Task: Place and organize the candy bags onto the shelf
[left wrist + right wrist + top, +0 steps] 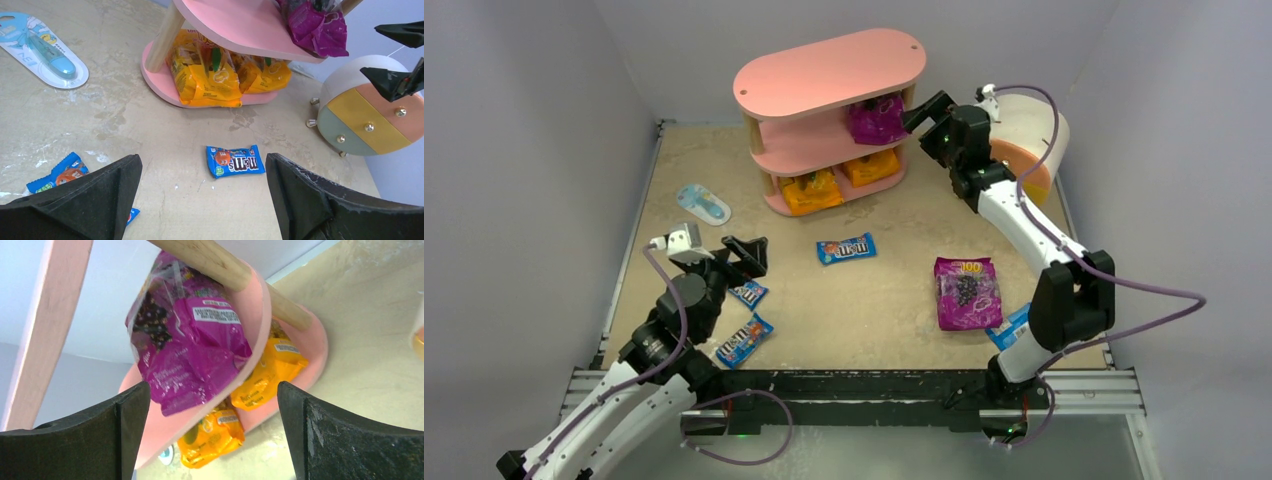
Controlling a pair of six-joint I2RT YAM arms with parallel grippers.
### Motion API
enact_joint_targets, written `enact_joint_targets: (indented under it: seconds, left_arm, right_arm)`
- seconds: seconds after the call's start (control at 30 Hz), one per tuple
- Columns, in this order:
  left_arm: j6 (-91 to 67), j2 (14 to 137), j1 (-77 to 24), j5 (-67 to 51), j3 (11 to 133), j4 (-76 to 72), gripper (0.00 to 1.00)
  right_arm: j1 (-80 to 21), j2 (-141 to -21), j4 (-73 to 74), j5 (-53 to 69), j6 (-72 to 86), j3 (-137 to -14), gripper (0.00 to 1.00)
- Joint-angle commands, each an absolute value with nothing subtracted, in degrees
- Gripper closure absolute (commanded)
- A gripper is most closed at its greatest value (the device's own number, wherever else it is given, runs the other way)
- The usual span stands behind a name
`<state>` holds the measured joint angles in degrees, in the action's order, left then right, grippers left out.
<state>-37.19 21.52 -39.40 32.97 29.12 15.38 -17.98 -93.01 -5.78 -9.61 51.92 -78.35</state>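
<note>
Counting two orange bags and one purple bag on the shelf, I have my left pincer and right pincer open, with the other purple bag and four blue packets lying on the desk.

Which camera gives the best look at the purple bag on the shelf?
The right wrist view: the purple bag looms large, close up. From above it is small, partly under the shelf's top board; the left wrist view cuts it off at the top.
</note>
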Motion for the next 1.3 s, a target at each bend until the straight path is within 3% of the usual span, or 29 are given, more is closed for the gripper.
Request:
enact_joint_targets:
  seconds: [0.0, 0.23, 0.5, 0.67, 0.8, 0.87, 1.27]
  left_arm:
    - [-38.8, 23.2, -39.4, 31.2, 29.7, 14.2, 0.00]
    - [-38.3, 24.5, -39.4, 27.4, 29.5, 13.2, 0.00]
    - [-36.6, 30.0, -39.4, 18.0, 27.1, 7.1, 0.00]
    - [-36.9, 35.5, -39.5, 11.0, 25.5, 1.6, 0.00]
    - [-37.3, 38.3, -39.4, 8.6, 24.5, -2.9, 0.00]
    - [-37.1, 39.2, -39.4, 8.0, 24.4, -4.0, 0.00]
    - [-35.9, 41.5, -39.4, 6.5, 24.7, -6.0, 0.00]
  right_arm:
    - [-17.9, -88.3, -6.9, -6.2, 46.6, -73.6, 0.04]
    - [-17.9, -77.6, 3.6, -3.9, 37.1, -64.3, 0.02]
    - [-17.8, -57.2, 26.1, -19.5, 39.4, -48.1, 0.02]
    - [-11.7, -58.7, 36.1, -23.1, 39.0, -46.3, 0.02]
    - [1.6, -59.6, 31.4, -9.8, 35.6, -42.0, 0.02]
    - [4.8, -58.7, 29.0, -9.3, 35.1, -40.1, 0.02]
    - [6.9, -63.2, 14.4, 13.6, 30.7, -31.9, 0.02]
